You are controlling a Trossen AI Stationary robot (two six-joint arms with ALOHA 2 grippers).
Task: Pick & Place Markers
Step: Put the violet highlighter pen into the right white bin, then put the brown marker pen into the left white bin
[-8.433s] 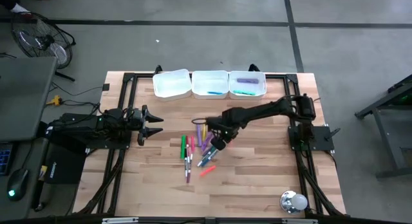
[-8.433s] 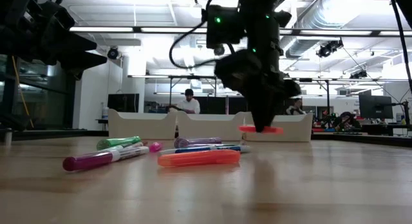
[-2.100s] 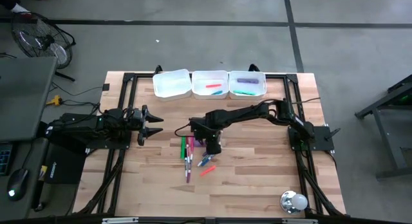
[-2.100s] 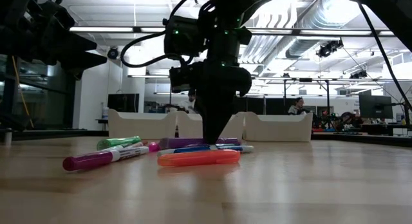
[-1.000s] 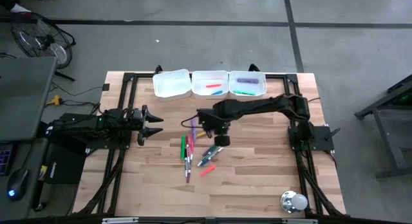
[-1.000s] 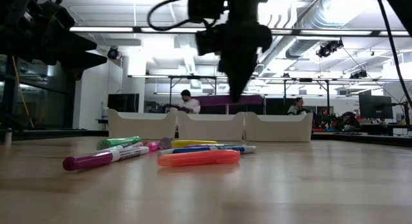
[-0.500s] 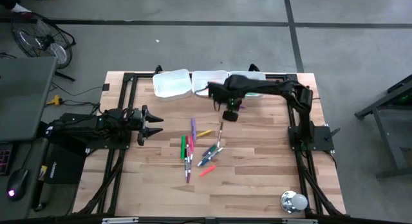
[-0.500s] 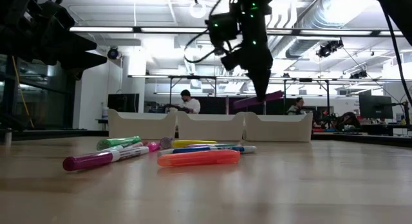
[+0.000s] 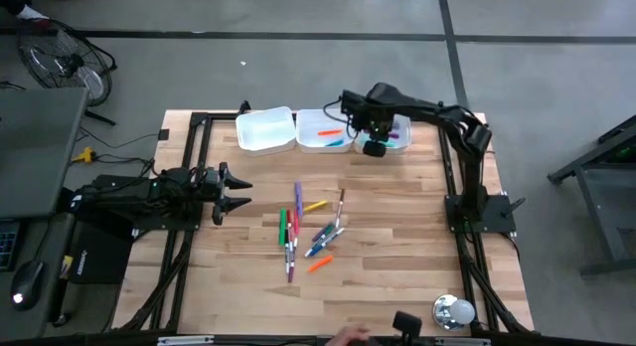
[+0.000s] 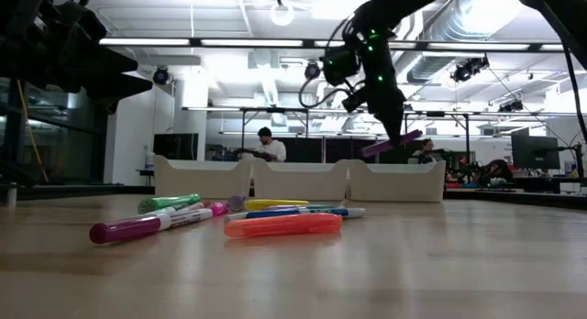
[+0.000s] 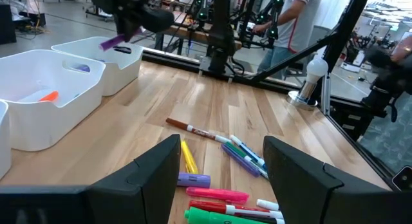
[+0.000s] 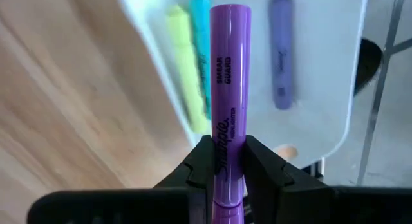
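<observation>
Several markers lie loose in a cluster mid-table, also in the low view and the left wrist view. My right gripper is shut on a purple marker and hangs over the right white tray. That tray holds a yellow-green marker, a teal marker and a purple marker. The middle tray holds an orange-red marker. My left gripper is open and waits near the table's left edge, short of the cluster. My right gripper pinches the purple marker by its barrel between the two fingers. The fingers lie across the marker, and most of its length sticks out past them. The fingers point down from above. The marker is lifted clear and tilted above the right tray.
A third white tray stands left of the other two along the far edge. A round metal object sits at the near right corner. A person's hand and a dark object show at the near edge.
My right gripper, shut on the purple marker, has moved from above the cluster toward the far edge and to the right, and now hangs over the right tray. The marker stayed lifted and tipped from level to slanted. A hand has come in at the near edge.
</observation>
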